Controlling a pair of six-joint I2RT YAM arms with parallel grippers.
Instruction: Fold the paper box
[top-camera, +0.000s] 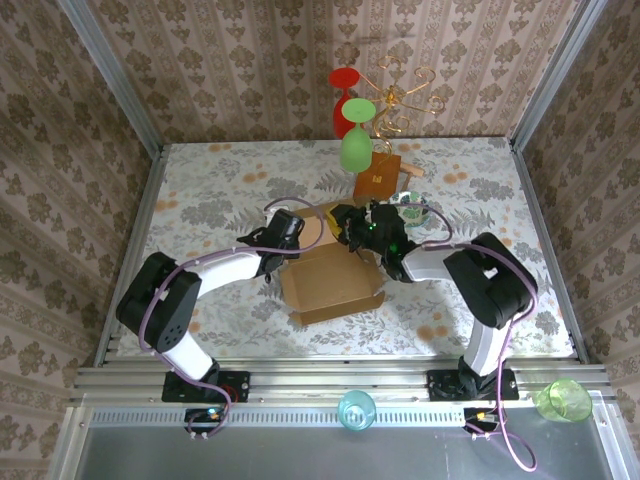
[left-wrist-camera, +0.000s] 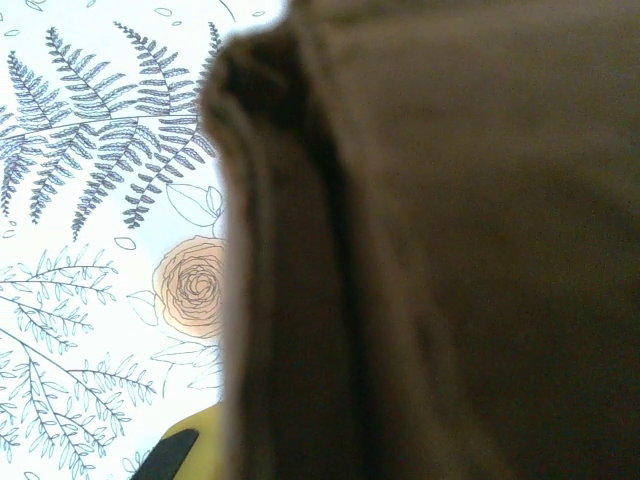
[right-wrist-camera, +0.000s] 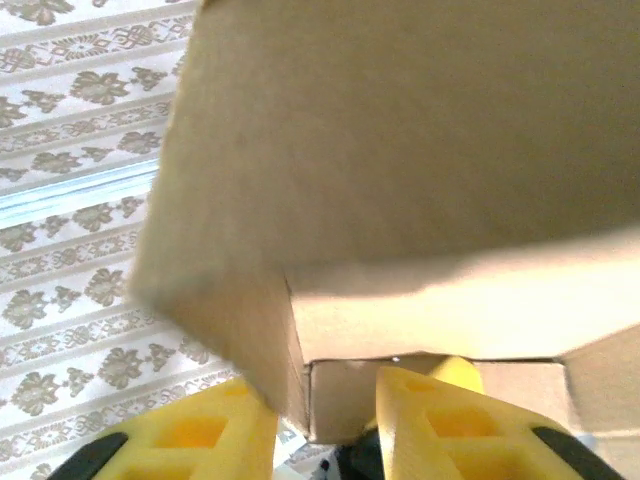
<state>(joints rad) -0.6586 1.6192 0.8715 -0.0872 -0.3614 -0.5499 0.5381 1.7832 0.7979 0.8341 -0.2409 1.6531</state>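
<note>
Cardboard of the paper box (left-wrist-camera: 450, 250) crowds the left wrist lens, one yellow finger (left-wrist-camera: 185, 452) of the left pincer (top-camera: 284, 233) poking out beneath its edge; that pincer is closed, and by the look of it nipped on the box's far-left wall; right pincer (right-wrist-camera: 325, 388) stands parted, yellow fingers either side of an upright wall at an inside corner, one finger against the card, the other clear of it, so no clamp; box sits on the bench (top-camera: 200, 190) between both arms, broad panel toward the arm bases, far edge at the two pincers; darker orange-brown board (top-camera: 377, 176) lies just beyond the box, apart from it; step in hand, I judge: raising the far walls and squaring the corner, task roughly midway; to do it well, left should act as anchor and hold its wall upright while right closes squarely on its wall low near the crease, not at the free edge, then swings along the crease line; push slowly, else the corrugated card may buckle off-crease or the whole box may slide on the bench; watch the board behind the right wrist
</note>
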